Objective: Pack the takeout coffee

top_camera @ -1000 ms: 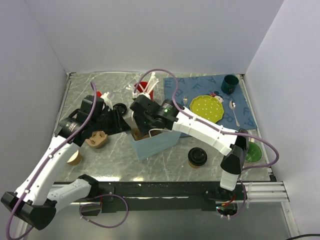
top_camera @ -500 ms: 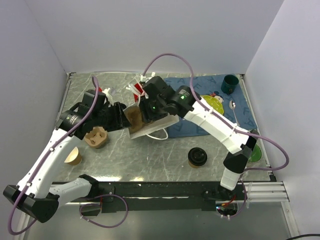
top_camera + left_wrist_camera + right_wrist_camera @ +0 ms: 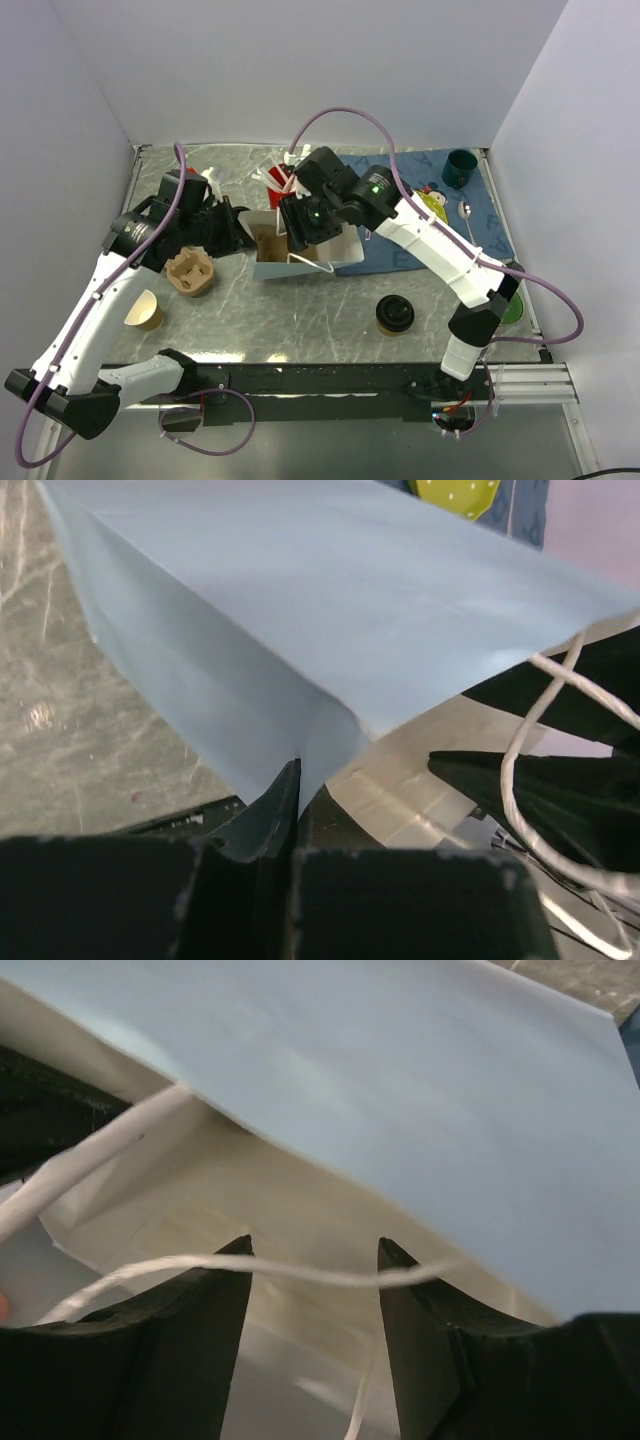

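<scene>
Your left fingers (image 3: 297, 780) are fully closed, pinching a folded edge of the light blue paper bag (image 3: 330, 610). In the top view that grip sits at the bag's left side (image 3: 237, 235), with the bag (image 3: 340, 250) held up off the desk (image 3: 300, 315) between your 2 arms.

Your right fingers (image 3: 315, 1255) stand apart with a clear gap. The bag's white cord handle (image 3: 300, 1265) runs across both tips, and nothing is pinched between them. Beyond them you see the bag's pale inner wall, with its blue outer wall above. From above, the right fingers (image 3: 300, 228) are over the middle of the bag, at its open mouth. A brown patch shows inside the mouth, but you cannot tell what it is.

The takeout coffee (image 3: 395, 314) is not in the bag. It stands upright on the desk, black lid up, in front of the bag and to its right, well apart from both sets of fingers and close to the near edge.

Other things on your desk:
- 1 brown pulp cup carrier (image 3: 190, 272) sits just left of the bag.
- 1 lidless paper cup (image 3: 147, 312) lies nearer the left front.
- 1 red cup of white utensils (image 3: 281, 181) stands behind the bag.
- 1 blue placemat (image 3: 490, 225) at the right rear carries a dark green cup (image 3: 460, 167) and a spoon (image 3: 468, 213).
</scene>
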`<state>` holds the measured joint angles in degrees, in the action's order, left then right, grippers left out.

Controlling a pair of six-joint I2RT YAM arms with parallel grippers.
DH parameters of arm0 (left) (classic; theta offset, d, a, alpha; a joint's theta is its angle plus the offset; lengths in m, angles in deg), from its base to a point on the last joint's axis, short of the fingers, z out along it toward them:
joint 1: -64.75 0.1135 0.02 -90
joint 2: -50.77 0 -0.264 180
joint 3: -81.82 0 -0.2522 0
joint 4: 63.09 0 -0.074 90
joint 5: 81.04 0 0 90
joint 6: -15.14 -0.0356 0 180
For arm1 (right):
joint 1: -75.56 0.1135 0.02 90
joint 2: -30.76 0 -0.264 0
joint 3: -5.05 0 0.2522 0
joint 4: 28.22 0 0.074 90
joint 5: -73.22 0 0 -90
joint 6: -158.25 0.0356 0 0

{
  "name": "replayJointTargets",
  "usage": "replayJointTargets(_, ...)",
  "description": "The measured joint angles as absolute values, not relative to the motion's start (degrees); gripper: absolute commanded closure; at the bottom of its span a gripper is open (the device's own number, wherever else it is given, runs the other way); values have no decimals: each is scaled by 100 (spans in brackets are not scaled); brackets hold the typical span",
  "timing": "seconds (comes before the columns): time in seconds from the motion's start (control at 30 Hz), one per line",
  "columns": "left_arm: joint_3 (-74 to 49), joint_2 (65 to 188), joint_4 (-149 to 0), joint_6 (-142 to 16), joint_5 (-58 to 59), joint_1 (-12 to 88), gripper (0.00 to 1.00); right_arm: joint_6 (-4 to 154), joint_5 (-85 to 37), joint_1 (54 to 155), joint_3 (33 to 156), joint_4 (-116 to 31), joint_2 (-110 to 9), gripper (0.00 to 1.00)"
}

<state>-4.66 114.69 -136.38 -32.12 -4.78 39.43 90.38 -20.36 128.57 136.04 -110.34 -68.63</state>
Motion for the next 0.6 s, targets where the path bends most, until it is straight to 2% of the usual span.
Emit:
replayJointTargets(0.27, -874, 11541, -13909, -2956, -622, 3950, 92, 8937, -2385, 12741, 12977, -11447, -6874, 39)
replayJointTargets(0.33, -953, 11567, -13903, -2954, -624, 3952, 87, 8933, -2401, 12726, 12907, -11514, -6874, 39)
replayJointTargets(0.47, -1119, 11591, -13940, -3021, -613, 3983, 71, 8939, -2396, 12656, 13362, -11768, -6903, 35)
replayJointTargets(0.6, -1141, 11602, -14003, -3111, -482, 3989, 50, 8959, -2320, 12483, 14339, -11801, -6866, 35)
